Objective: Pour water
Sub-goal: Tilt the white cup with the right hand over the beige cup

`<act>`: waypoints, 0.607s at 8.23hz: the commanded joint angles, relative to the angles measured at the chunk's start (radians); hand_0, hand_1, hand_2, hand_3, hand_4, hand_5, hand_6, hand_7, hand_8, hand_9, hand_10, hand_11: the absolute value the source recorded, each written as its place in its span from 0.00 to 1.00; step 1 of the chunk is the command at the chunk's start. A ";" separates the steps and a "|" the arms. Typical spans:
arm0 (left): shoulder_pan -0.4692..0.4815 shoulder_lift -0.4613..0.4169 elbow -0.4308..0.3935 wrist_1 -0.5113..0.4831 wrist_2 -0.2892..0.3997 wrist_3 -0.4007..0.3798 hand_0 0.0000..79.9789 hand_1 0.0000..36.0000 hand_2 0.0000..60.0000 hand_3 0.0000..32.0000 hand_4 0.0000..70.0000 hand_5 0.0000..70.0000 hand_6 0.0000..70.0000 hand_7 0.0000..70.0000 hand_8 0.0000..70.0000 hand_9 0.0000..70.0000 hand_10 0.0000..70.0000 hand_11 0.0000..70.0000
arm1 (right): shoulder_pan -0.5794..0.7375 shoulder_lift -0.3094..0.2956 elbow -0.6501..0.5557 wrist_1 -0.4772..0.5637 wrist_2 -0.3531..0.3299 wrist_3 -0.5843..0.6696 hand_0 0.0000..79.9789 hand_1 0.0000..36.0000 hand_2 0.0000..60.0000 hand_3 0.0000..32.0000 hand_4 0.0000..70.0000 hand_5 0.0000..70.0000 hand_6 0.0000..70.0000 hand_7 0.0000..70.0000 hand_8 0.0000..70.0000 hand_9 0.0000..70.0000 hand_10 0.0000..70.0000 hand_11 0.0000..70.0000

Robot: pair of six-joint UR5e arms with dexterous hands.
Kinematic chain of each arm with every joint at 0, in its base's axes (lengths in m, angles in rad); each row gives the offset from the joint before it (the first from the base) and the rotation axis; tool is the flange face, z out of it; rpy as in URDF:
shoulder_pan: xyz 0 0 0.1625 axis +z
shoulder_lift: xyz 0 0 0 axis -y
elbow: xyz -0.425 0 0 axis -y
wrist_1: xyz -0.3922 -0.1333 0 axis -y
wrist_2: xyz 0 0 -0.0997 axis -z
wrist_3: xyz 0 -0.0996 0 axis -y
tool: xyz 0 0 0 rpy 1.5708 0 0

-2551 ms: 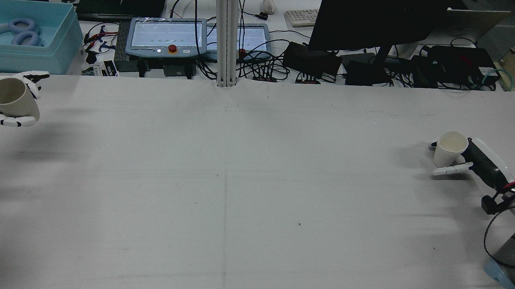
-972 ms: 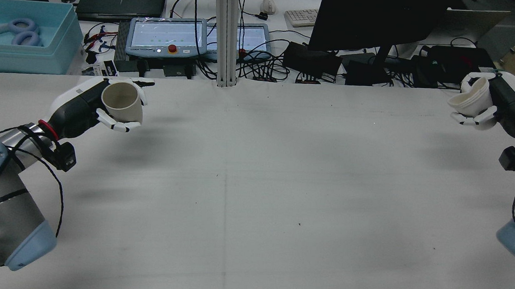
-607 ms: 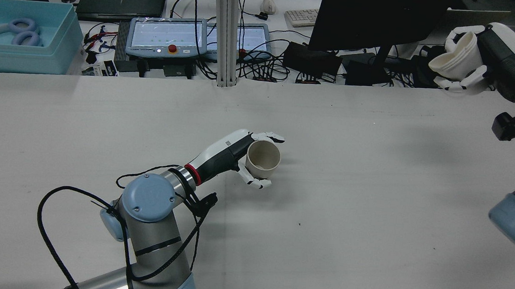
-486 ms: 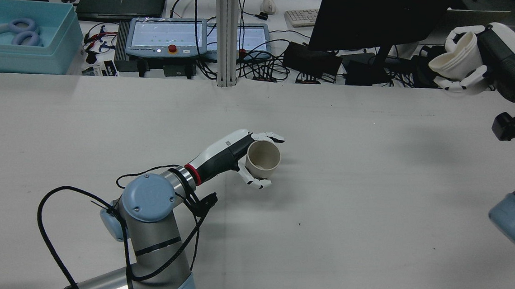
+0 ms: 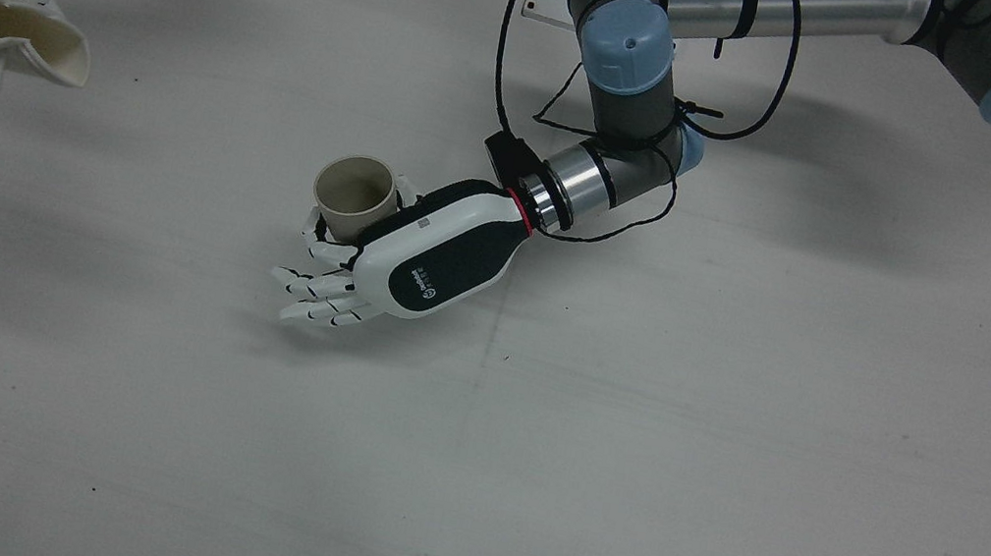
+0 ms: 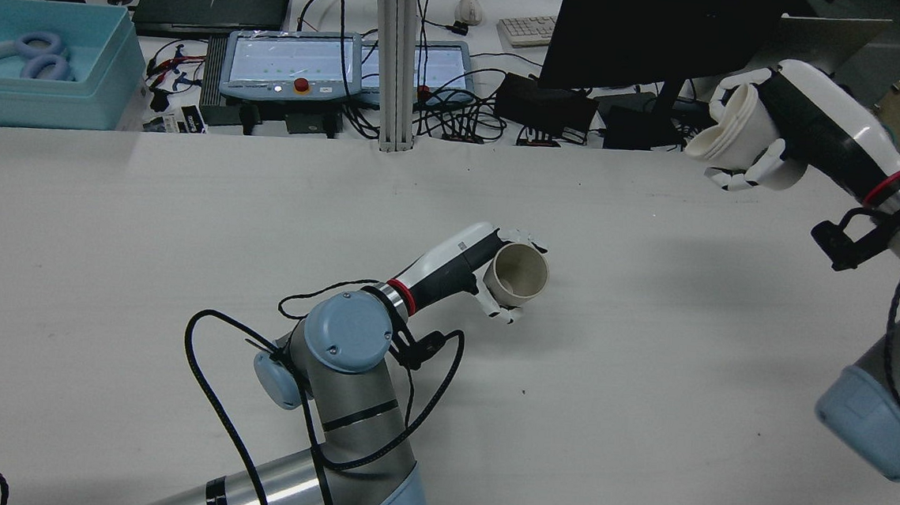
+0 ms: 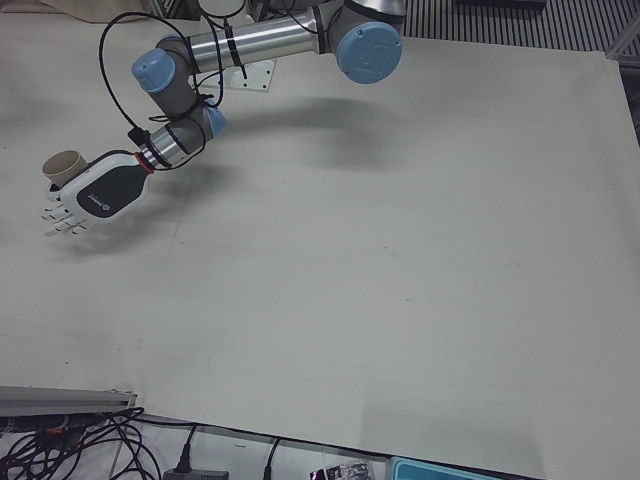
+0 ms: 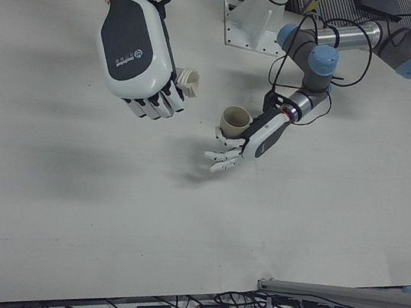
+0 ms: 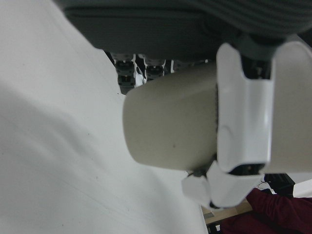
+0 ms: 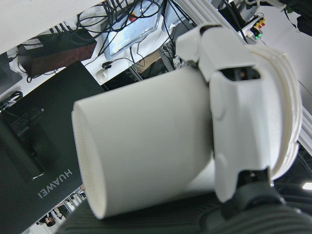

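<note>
Your left hand [image 5: 404, 256] grips the beige cup [image 5: 354, 196] between its thumb and index finger, while its other fingers [image 5: 318, 300] lie stretched out flat past the cup, not wrapped around it. That cup stands upright, mouth up, low over the middle of the table [image 5: 729, 434]; its base is clear of the cloth. It is plain and straight-walled, and its inside looks light beige, only lightly shaded; no water line can be made out.

Your right hand [image 6: 775, 133] is closed around the white cup [image 6: 724, 133], held high over the far right edge of the table, near the monitor [image 6: 655, 37] and its cables. This cup is tilted with its mouth turned sideways and a little up, toward the table's middle, and its rim [image 5: 45, 43] is squeezed out of round. The two cups are well apart.

Around the left hand the cloth is bare on every side, with wide open room between the two hands.
</note>
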 commanded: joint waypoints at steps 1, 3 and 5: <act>0.024 -0.064 0.027 0.001 -0.031 0.050 0.89 1.00 1.00 0.00 1.00 1.00 0.30 0.35 0.17 0.11 0.12 0.21 | -0.101 0.062 -0.011 -0.171 0.031 -0.080 1.00 1.00 1.00 0.00 1.00 1.00 1.00 1.00 0.87 1.00 0.80 1.00; 0.027 -0.111 0.104 -0.001 -0.037 0.055 0.91 1.00 1.00 0.00 1.00 1.00 0.33 0.36 0.18 0.11 0.13 0.21 | -0.181 0.092 -0.008 -0.251 0.071 -0.083 1.00 1.00 1.00 0.00 1.00 1.00 1.00 1.00 0.89 1.00 0.80 1.00; 0.027 -0.112 0.107 0.001 -0.037 0.055 0.94 1.00 1.00 0.00 1.00 1.00 0.34 0.37 0.18 0.11 0.12 0.20 | -0.257 0.155 -0.013 -0.372 0.135 -0.083 1.00 1.00 1.00 0.00 1.00 1.00 1.00 1.00 0.89 1.00 0.79 1.00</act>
